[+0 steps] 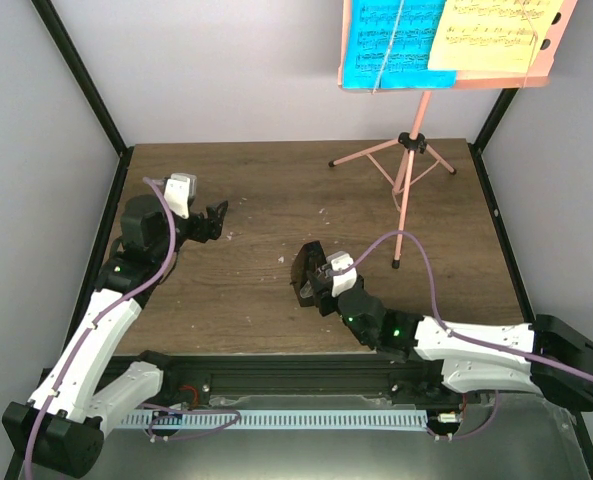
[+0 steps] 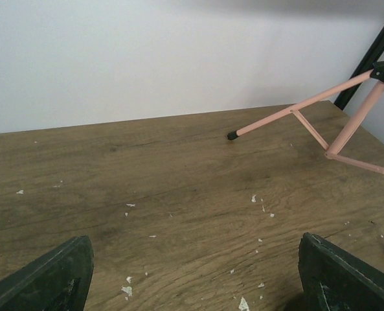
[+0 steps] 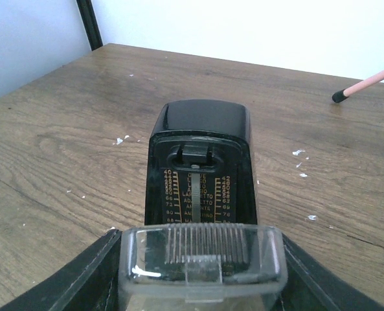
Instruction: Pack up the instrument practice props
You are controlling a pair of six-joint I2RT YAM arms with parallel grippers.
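The desk [image 2: 146,168] is showing matt brown wood grain, faintly rough. The metronome [image 3: 201,129] is gleaming in glossy black plastic, and a clear ribbed plastic piece [image 3: 201,249] is sitting at lower centre of the right wrist view. The music stand [image 1: 446,82] is looking like smooth satin pink metal tubing with a black rubbery foot cap [image 2: 232,135]. At upper right in the top view, the cyan page [image 1: 391,40] and pale-yellow page [image 1: 486,35] are looking like matt paper. The left claw [image 2: 195,285] is showing fingers [image 2: 49,278] of dark, matt, grainy plastic.

Robot lab cell, panelled walls [image 1: 226,60], black frame [image 1: 84,80]
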